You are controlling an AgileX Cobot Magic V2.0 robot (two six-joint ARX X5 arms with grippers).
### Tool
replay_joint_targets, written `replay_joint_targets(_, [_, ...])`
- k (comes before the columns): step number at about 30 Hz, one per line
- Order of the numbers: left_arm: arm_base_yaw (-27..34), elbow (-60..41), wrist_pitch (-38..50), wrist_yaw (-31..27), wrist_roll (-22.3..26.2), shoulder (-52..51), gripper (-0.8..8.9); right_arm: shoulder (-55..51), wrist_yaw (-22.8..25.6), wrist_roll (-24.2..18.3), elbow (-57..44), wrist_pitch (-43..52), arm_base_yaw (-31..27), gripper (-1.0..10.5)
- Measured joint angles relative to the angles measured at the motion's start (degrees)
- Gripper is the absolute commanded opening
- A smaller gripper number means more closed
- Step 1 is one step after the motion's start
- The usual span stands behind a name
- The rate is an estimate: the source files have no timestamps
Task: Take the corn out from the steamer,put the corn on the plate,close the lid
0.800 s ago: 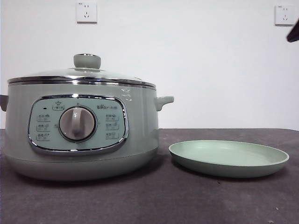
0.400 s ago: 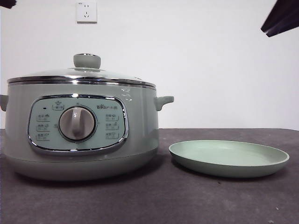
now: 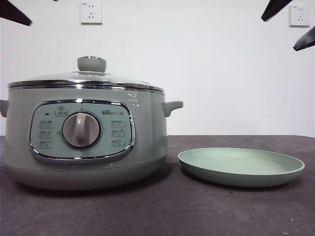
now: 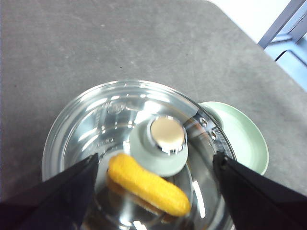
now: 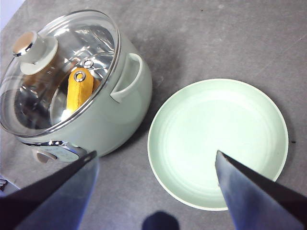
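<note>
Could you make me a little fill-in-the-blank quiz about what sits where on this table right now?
1. The corn lies inside the ____, seen through clear glass.
2. The lid is ____ the steamer, not lifted off.
3. The plate holds ____ so far.
4. The left gripper hangs above the lid's ____, jaws spread wide; the right gripper hangs open near the plate.

Missing words: steamer; on; nothing; knob
</note>
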Motion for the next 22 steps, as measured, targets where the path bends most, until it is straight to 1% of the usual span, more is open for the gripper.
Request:
replay_joint_targets(5, [-5.9, 4.6, 0.3, -5.3, 0.3, 6.8, 3.97, 0.0, 0.0, 0.0, 0.0, 0.2, 0.0, 4.1])
replay_joint_targets(11, [-11.2, 6.8, 1.7, -12.0, 0.7, 14.3, 3.97, 0.0, 0.0, 0.0, 0.0, 0.2, 0.0, 4.1])
replay_joint_targets(19, [-13.8, 6.8, 2.4, -13.1, 1.3, 19.1, 3.95, 0.0, 0.0, 0.0, 0.0, 0.2, 0.0, 4.1])
replay_joint_targets(20, [-14.1, 6.8, 2.4, -13.5, 1.4, 19.3, 3.52, 0.0, 0.0, 0.0, 0.0, 0.2, 0.0, 4.1])
replay_joint_targets(22, [-14.6, 6.8, 1.8, -13.8, 1.6, 19.6, 1.88, 0.0, 0.0, 0.0, 0.0, 0.2, 0.0, 4.1])
